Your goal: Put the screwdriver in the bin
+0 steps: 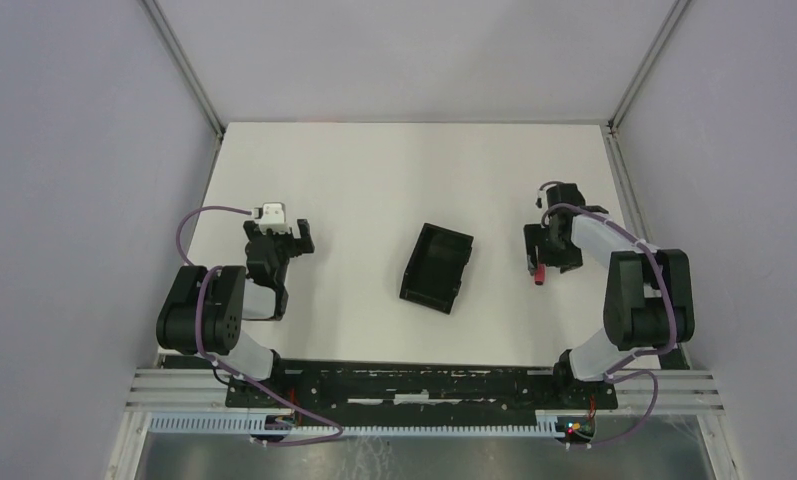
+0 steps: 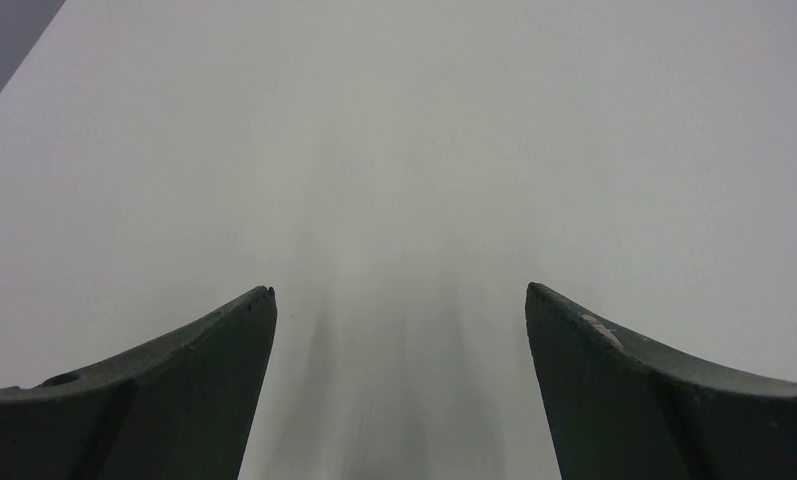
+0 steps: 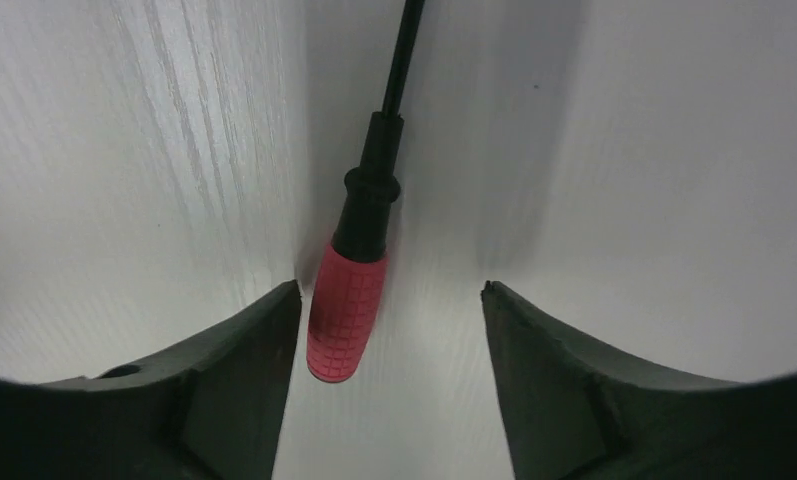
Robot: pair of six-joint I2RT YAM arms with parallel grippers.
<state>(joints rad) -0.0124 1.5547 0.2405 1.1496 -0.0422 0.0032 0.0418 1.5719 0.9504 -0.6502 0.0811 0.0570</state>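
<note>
Right gripper: your right gripper (image 3: pixel 391 288) stands open and points down at the table. Its two fingers are spread to either side of the screwdriver's handle, and nothing is clamped between them.
Right gripper, fit: the handle sits close against the finger on the left of the wrist view, and you see a clear gap to the other finger. Whether that near finger touches the handle, you cannot tell.
Left gripper: your left gripper (image 2: pixel 399 290) is open too, its fingers wide apart over bare tabletop with nothing between them.
Table: a white table (image 1: pixel 374 180) with pale walls around it.
Right arm: your right arm (image 1: pixel 639 300) reaches out over the right side of the table, its wrist bent down.
Left arm: your left arm (image 1: pixel 214 315) is folded low on the left side, well apart from the bin.
Bin: the black bin (image 1: pixel 426 292) lies near the middle of the table, between the two arms and turned askew to the table's edges.
Screwdriver: the screwdriver (image 3: pixel 349 300) lies flat on the table under your right gripper, to the right of the bin and apart from it, outside its walls.
Handle: red, with a gridded grip and a black collar, its butt end nearest the wrist camera.
Shaft: thin and dark, running away from the camera out of the top of that view.
</note>
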